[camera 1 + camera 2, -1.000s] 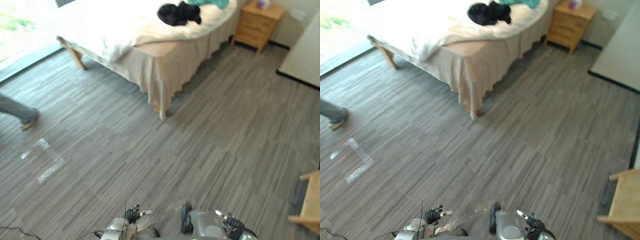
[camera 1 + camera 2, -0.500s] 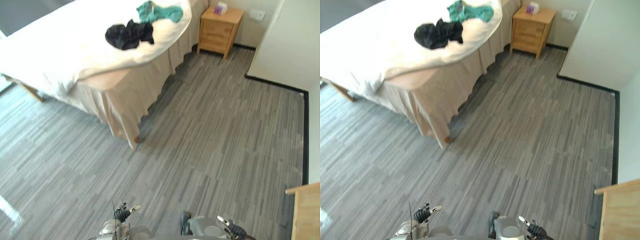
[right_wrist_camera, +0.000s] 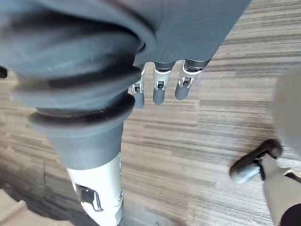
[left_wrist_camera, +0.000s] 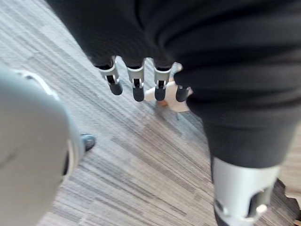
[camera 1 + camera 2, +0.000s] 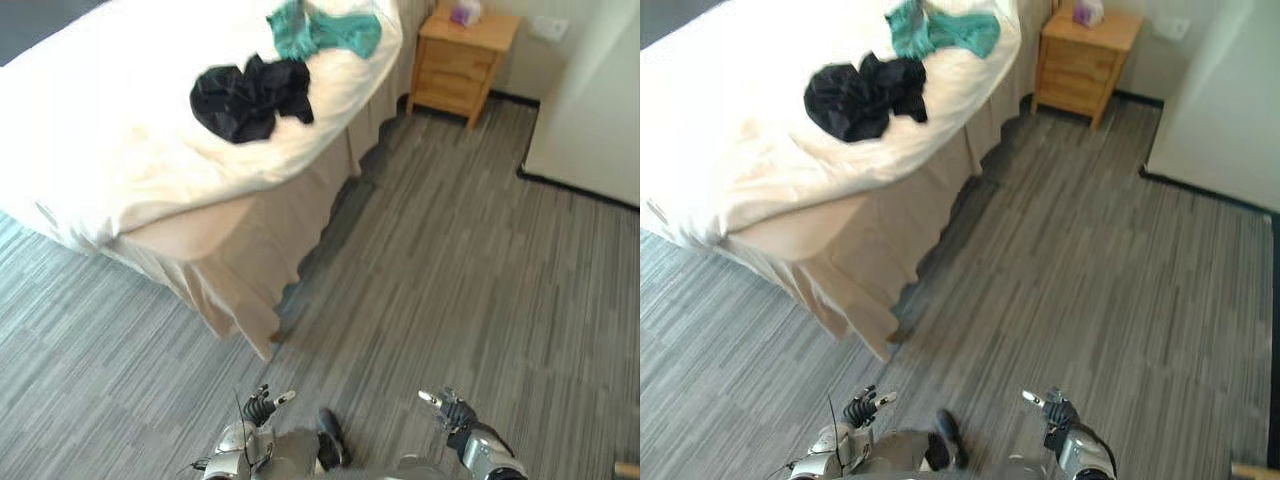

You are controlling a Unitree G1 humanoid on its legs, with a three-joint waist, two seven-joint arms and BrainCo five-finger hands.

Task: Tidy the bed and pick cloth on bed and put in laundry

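The left robot hand (image 5: 262,406) and right robot hand (image 5: 452,411) hover low over the floor (image 5: 450,250), fingers relaxed and empty. Well ahead, a crumpled black cloth (image 5: 247,97) and a teal cloth (image 5: 325,30) lie on the white bed (image 5: 120,170). Both look soft, light and limp, and are probably best pinched at a raised fold.

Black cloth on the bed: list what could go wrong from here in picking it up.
1. The black cloth lies well in from the edge of the bed, while the left hand and right hand hang open, low over the floor: reaching it may need a risky lean.
2. The teal cloth lies close beside it and could get dragged along.
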